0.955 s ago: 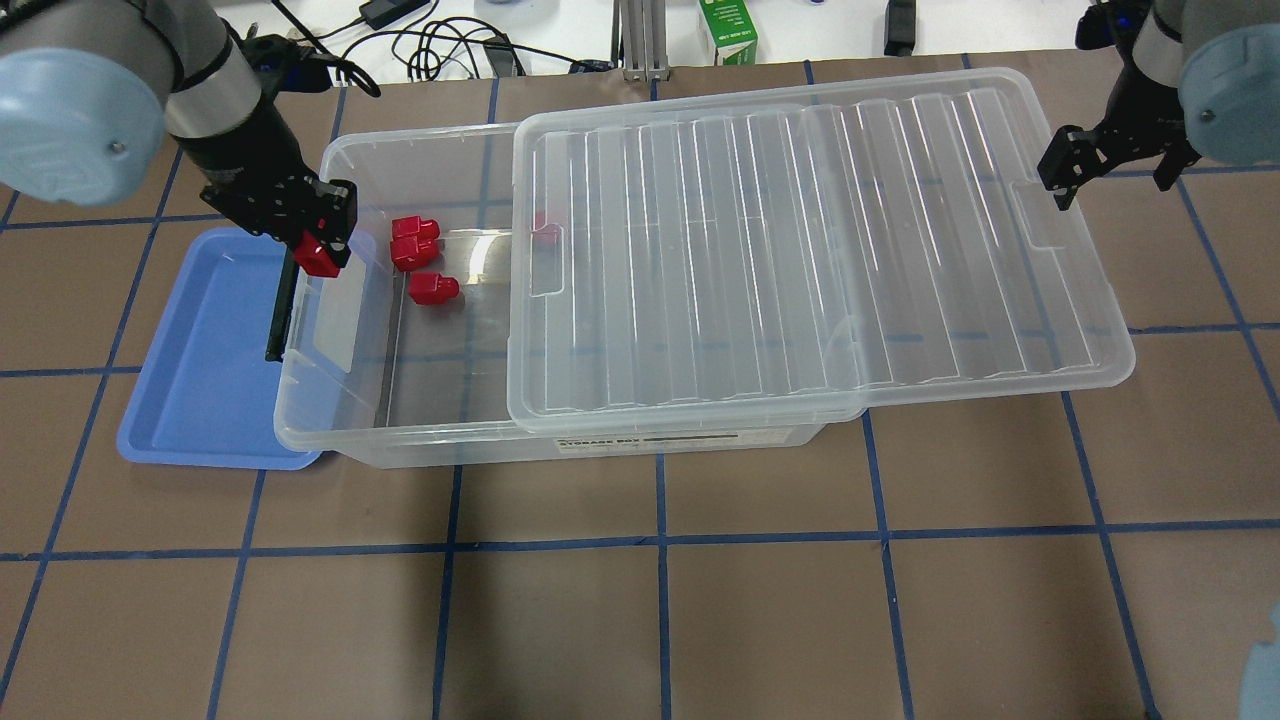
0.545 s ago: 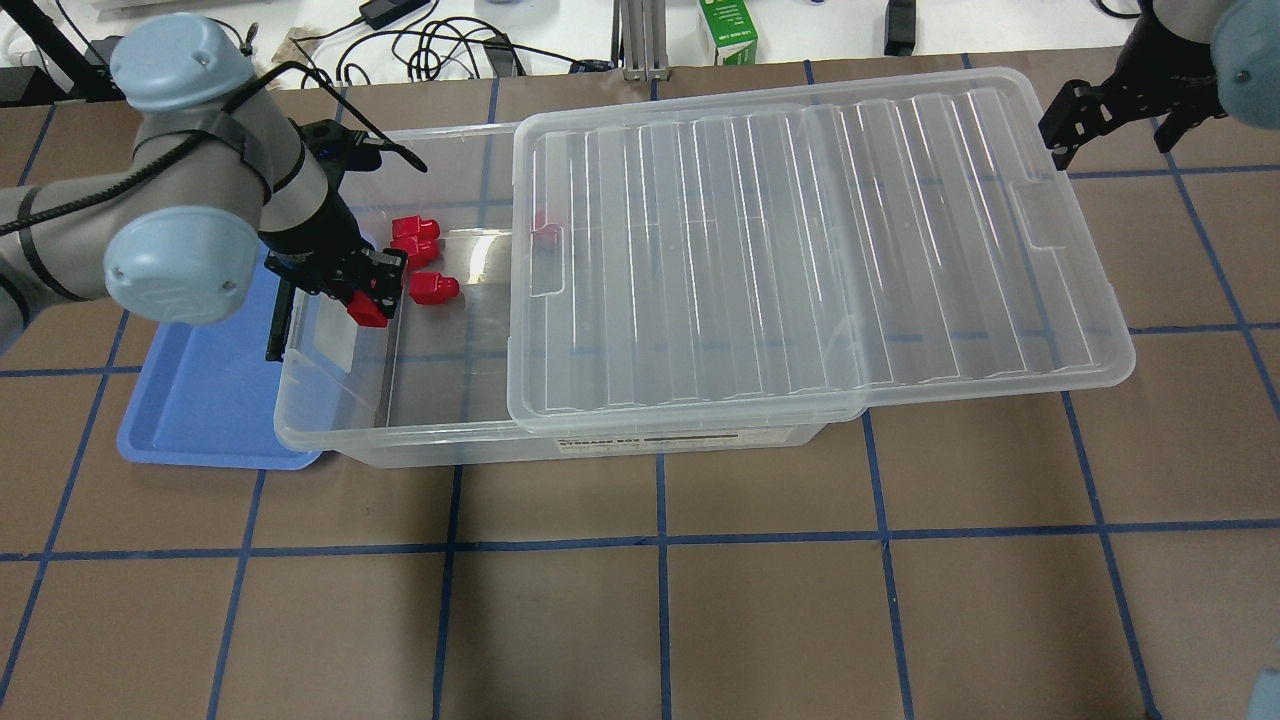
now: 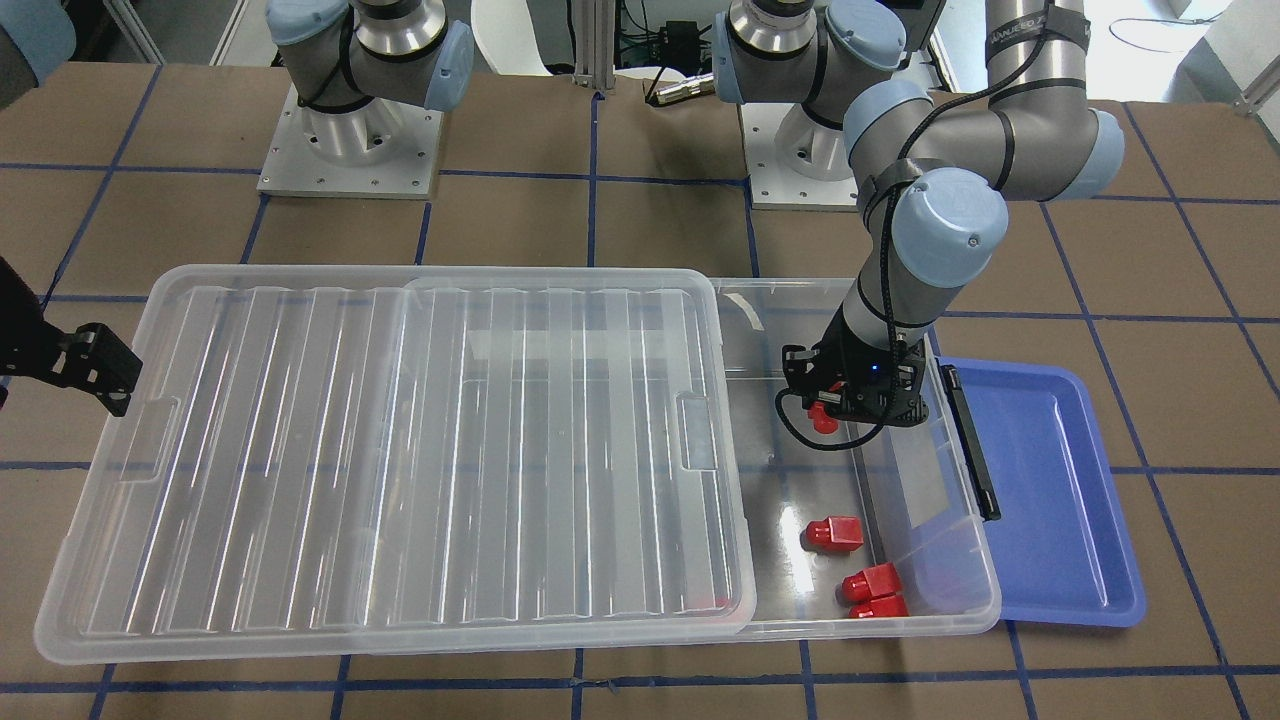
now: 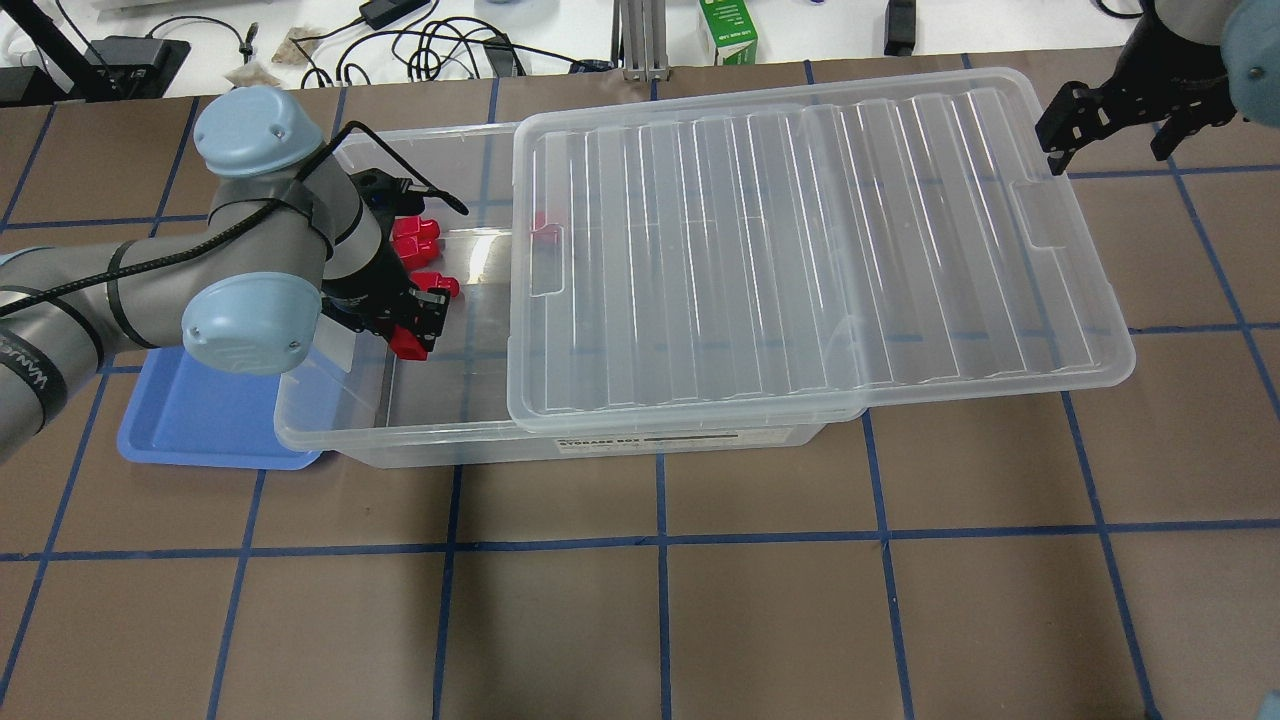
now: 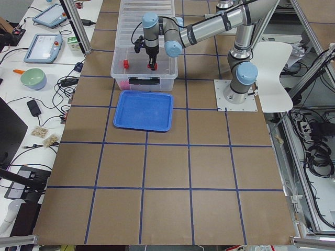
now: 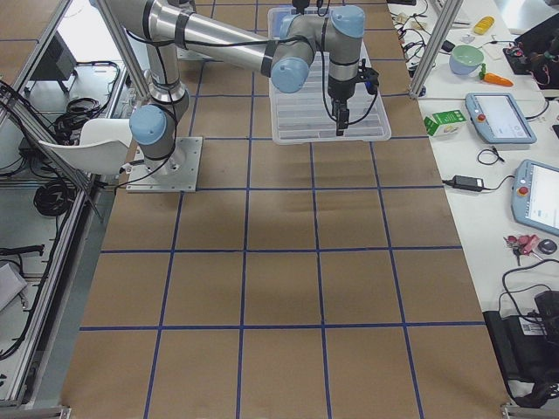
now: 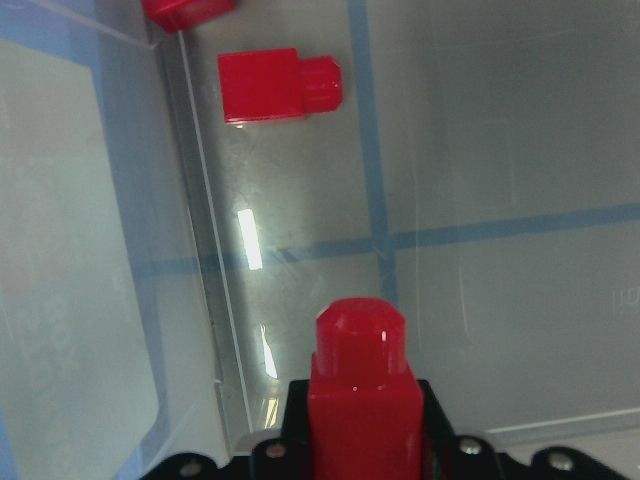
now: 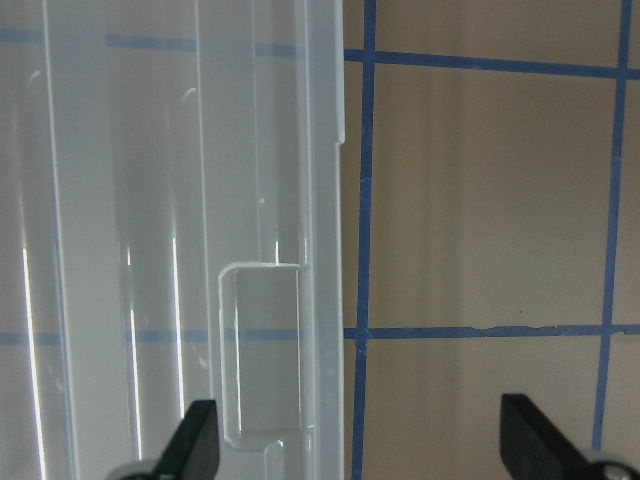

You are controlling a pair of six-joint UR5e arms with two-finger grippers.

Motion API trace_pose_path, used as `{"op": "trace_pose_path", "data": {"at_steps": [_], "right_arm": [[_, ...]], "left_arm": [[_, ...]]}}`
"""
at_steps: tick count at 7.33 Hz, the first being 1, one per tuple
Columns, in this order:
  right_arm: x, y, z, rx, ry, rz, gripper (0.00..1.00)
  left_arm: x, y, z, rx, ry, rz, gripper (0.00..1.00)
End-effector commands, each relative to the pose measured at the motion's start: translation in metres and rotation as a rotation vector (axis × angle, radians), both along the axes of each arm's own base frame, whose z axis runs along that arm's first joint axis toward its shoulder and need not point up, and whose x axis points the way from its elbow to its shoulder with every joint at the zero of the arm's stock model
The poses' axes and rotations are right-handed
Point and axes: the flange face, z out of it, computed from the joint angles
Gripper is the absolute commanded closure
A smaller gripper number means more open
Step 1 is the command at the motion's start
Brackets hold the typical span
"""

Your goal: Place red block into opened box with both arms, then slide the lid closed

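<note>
Hanging over the uncovered end of the box (image 4: 335, 405), the left gripper (image 4: 412, 335) has its black fingers clamped on a red block (image 7: 362, 400), gripping the cube body so that the narrower stub points away from the gripper and down toward the clear floor. The block hangs clear of that floor. It sits inside the box's outline, near the short wall that carries the black bar (image 3: 968, 440), and the blue tray (image 4: 200, 410) lies on the table just beyond that wall.

Three other red blocks (image 3: 835, 533) lie on the box floor: two close together by the long wall on the operators' side, and one a little apart from them, nearer the held block (a fourth red shape shows faintly under the lid's edge in the overhead view).

The lid (image 4: 800, 250) rests on the box, covering most of it and overhanging past the box's end on the robot's right.

The right gripper (image 8: 360, 445) is spread wide and holds nothing. One finger is above the lid beside its rectangular notch (image 8: 260, 350), the other above the brown table (image 8: 480, 200), so the lid's rim runs between them.
</note>
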Motion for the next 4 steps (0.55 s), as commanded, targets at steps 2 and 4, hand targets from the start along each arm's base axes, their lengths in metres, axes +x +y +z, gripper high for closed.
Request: {"op": "trace_pose_path", "data": {"at_steps": [2,4], "right_arm": [[-0.001,0.002,-0.007,0.018,0.002,-0.002,0.00],[-0.002,0.002,-0.009,0.021,0.001,0.000,0.00]], "left_arm": [[-0.001,0.010,-0.050,0.032,0.006,0.014,0.85],[-0.001,0.009,-0.068,0.066,0.006,0.015,0.83]]}}
